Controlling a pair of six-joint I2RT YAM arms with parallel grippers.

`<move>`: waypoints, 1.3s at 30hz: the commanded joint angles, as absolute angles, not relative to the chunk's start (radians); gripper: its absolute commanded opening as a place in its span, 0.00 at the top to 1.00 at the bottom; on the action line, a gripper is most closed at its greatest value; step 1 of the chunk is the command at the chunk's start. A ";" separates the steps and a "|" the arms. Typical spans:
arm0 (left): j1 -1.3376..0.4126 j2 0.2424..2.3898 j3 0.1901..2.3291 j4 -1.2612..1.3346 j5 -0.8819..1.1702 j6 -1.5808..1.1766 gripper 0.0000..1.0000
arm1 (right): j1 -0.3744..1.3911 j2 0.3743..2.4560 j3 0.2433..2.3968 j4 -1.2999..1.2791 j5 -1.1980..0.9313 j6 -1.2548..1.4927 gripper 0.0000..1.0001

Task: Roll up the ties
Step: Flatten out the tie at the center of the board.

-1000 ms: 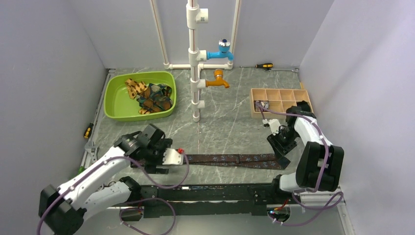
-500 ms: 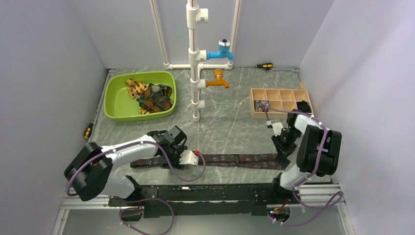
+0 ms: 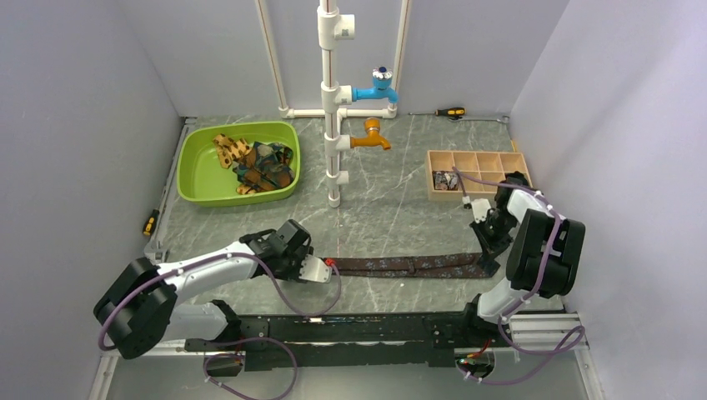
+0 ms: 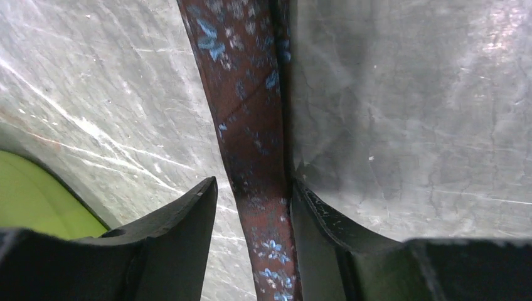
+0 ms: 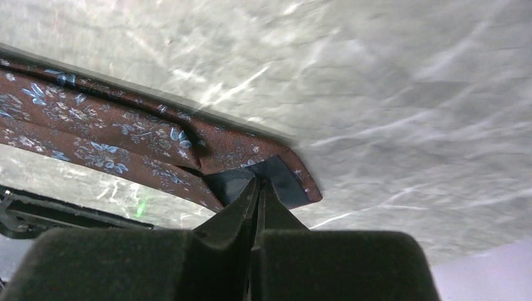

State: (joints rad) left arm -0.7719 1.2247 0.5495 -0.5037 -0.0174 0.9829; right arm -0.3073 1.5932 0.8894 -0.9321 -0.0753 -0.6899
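Observation:
A dark brown tie (image 3: 400,267) with small pale blue flowers lies stretched across the near part of the table. My left gripper (image 3: 321,268) is low over its narrow left part. In the left wrist view the narrow strip (image 4: 257,157) runs between the jaws of the left gripper (image 4: 252,183), which stand apart: the right finger (image 4: 313,219) touches the strip's edge and table shows beside the left one. My right gripper (image 3: 489,263) is shut on the tie's wide end (image 5: 276,172), pinching its dark lining at the tips of the right gripper (image 5: 258,183). More ties (image 3: 258,164) lie bunched in the basin.
A green basin (image 3: 196,179) stands at the back left. A white pipe stand (image 3: 333,125) with blue and orange taps rises mid-table. A wooden compartment box (image 3: 475,162) sits at the back right. Screwdrivers lie at the back wall (image 3: 450,112) and left edge (image 3: 150,223).
My left arm has swung down and right, its jaws narrowing around the tie's thin part. My right gripper has closed on the wide end.

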 commanded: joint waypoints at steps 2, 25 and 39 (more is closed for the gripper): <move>-0.755 1.349 0.554 -0.520 -0.082 0.953 0.50 | -0.345 1.623 0.989 -0.896 -0.031 -0.702 1.00; -0.718 1.437 0.655 -0.549 -0.008 0.951 0.44 | -0.526 1.695 1.115 -1.122 -0.232 -0.764 0.56; -0.683 1.353 0.577 -0.576 0.003 1.024 0.39 | -0.454 1.715 0.851 -0.806 -0.003 -0.677 0.89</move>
State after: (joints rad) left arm -0.7063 1.3567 0.6540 -0.4931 -0.0769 0.9924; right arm -0.4503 1.6733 0.9165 -0.9619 -0.0792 -0.6880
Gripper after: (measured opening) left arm 0.620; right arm 0.175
